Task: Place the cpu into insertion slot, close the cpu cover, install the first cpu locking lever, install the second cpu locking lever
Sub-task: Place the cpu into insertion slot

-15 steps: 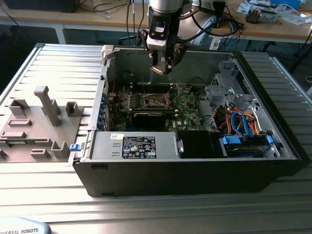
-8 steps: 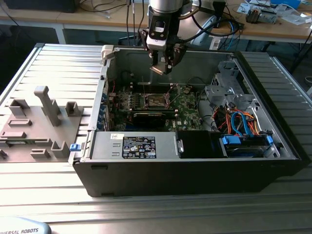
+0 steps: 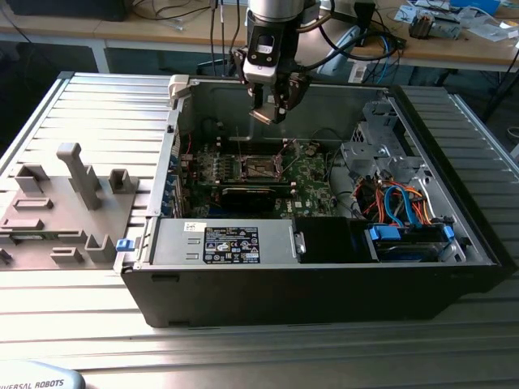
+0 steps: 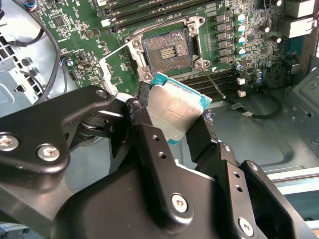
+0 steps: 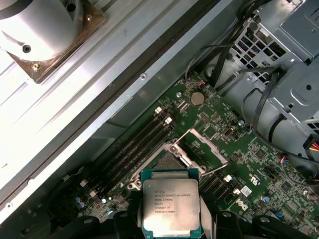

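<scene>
My gripper [image 3: 268, 107] hangs over the open computer case, shut on the cpu [image 3: 261, 116], a thin square silvery plate with a teal edge. In both wrist views the cpu [image 4: 174, 110] [image 5: 171, 201] sits gripped by its edges between the black fingers [image 4: 145, 127]. It is above the motherboard and touches nothing. The insertion slot [image 3: 259, 168] [image 4: 167, 49] lies below on the green board, dark with a silvery rim. Its cover [image 5: 207, 148] stands open and a thin lever [image 4: 214, 82] sticks out beside it. The cpu hides part of the slot [image 5: 167, 162] in the first wrist view.
A labelled power supply [image 3: 231, 243] fills the case's front. Drive bays with blue and orange cables [image 3: 401, 203] are on the exterior view's right. Long black memory slots [image 5: 134, 147] run beside the socket. A grey fixture [image 3: 69, 194] stands outside on the exterior view's left.
</scene>
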You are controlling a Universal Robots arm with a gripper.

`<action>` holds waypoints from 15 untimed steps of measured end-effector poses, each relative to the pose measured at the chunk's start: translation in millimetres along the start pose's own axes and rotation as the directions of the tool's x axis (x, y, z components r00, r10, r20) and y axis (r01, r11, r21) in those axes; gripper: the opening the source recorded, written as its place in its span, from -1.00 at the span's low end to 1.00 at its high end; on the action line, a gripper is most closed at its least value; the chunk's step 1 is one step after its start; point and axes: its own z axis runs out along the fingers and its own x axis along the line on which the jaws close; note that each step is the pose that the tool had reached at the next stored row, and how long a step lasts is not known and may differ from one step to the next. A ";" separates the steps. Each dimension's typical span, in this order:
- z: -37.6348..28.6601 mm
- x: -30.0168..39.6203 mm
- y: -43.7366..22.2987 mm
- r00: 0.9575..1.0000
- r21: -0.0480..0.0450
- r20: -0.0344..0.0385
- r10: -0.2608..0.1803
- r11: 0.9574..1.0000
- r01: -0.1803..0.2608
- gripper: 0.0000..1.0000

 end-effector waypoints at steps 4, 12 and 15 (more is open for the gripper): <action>0.0 0.0 0.0 1.000 0.000 0.000 0.003 1.000 -0.003 0.08; 0.1 0.0 0.0 1.000 0.000 0.001 0.008 1.000 -0.008 0.08; 0.2 0.0 0.0 1.000 0.000 0.001 0.011 1.000 -0.011 0.08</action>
